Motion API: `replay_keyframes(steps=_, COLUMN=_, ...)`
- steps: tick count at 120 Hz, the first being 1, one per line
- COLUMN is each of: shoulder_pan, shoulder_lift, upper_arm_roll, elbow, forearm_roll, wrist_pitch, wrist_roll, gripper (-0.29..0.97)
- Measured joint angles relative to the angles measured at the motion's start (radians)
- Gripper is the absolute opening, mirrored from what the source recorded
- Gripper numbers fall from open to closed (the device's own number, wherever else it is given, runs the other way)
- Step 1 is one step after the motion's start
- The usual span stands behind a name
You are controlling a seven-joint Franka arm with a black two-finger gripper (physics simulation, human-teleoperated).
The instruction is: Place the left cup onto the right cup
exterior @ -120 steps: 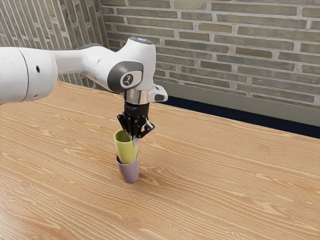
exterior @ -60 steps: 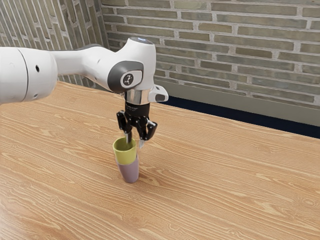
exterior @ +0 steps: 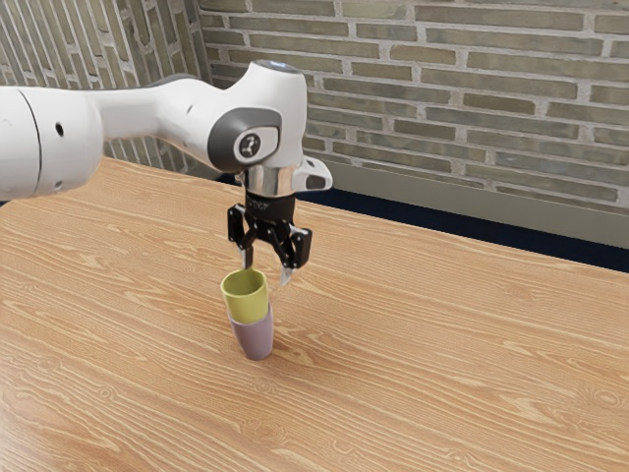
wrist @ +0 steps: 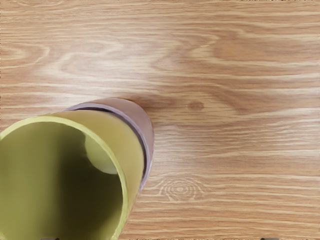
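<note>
A yellow-green cup (exterior: 246, 295) sits nested upright in a mauve cup (exterior: 254, 337) on the wooden table (exterior: 442, 354). My gripper (exterior: 265, 266) hangs just above the green cup's rim, a little toward the exterior view's right, open and holding nothing. In the wrist view the green cup (wrist: 65, 180) looms large and close under my hand, its hollow inside showing. The mauve cup (wrist: 132, 120) peeks out as a band around its rim.
A brick wall (exterior: 472, 88) runs behind the table's far edge. Bare wooden tabletop (wrist: 225, 100) stretches all around the stacked cups.
My gripper let go of the green cup, which dropped and settled straight into the mauve cup. The fingers spread apart and the hand rose a little above the rim.
</note>
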Motion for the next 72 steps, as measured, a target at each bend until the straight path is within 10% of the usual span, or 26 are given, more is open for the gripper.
replay_keyframes(steps=72, shoulder_pan=-0.018, shoulder_lift=-0.112, upper_arm_roll=0.011, elbow=-0.006, forearm_roll=-0.014, wrist_pitch=-0.039, wrist_roll=0.01, gripper=0.67)
